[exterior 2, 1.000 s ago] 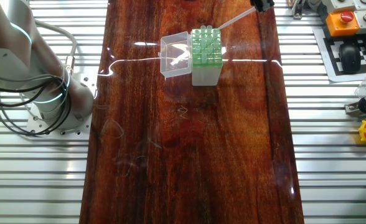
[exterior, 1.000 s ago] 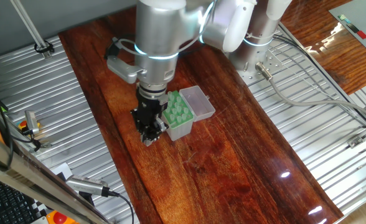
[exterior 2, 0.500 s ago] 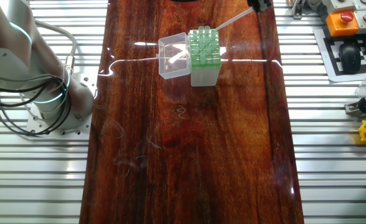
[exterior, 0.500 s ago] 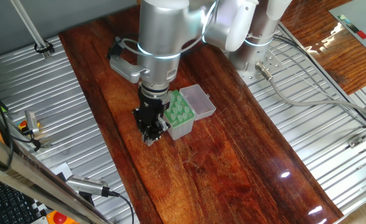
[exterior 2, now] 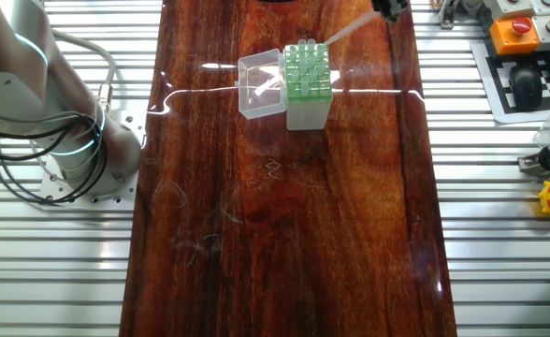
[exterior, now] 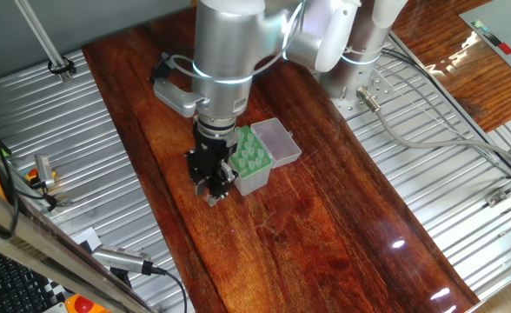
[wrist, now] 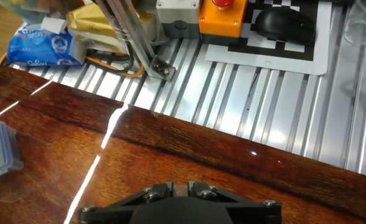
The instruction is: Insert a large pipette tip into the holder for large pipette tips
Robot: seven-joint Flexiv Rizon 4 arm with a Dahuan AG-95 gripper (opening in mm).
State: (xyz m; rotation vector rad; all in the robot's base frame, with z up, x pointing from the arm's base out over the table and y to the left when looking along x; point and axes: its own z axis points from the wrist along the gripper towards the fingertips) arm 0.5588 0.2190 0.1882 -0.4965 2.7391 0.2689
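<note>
1. The end effector [exterior: 212, 183] sits high beside the holder for large pipette tips [exterior: 252, 162], on the side facing the bench's near long edge in one fixed view. It's clamped narrow on the large pipette tip [exterior 2: 347, 32].
2. The tip shows best in the other fixed view: a thin pale cone slanting from the end effector [exterior 2: 388, 7] at the frame's top edge down toward the green top of the holder [exterior 2: 308, 82]. The narrow end is just at the top's far corner row; I can't tell whether it's touching or already in a hole.
3. The holder stands upright mid-bench, toward that view's far end, lid [exterior 2: 261, 84] swung open flat beside it.
4. The hand view is no help: only the closed finger bases [wrist: 180, 191], part of a clear plastic box, bare bench [wrist: 139, 162] and the clutter past its edge. The tip isn't visible there.
5. Handling, my read: the tip is very light thin-walled plastic, smooth and tapered, so it can slip or pivot in a two-finger pinch. It's stiff enough to push, but the fine end would bend if jammed against the grid.
6. Best hold is the wide collar end (where it looks to be gripped), leaving the taper free to self-centre.
7. The holder is light too and could slide on the polished wood under side load, so the tip likely needs bringing upright before any downward push.
</note>
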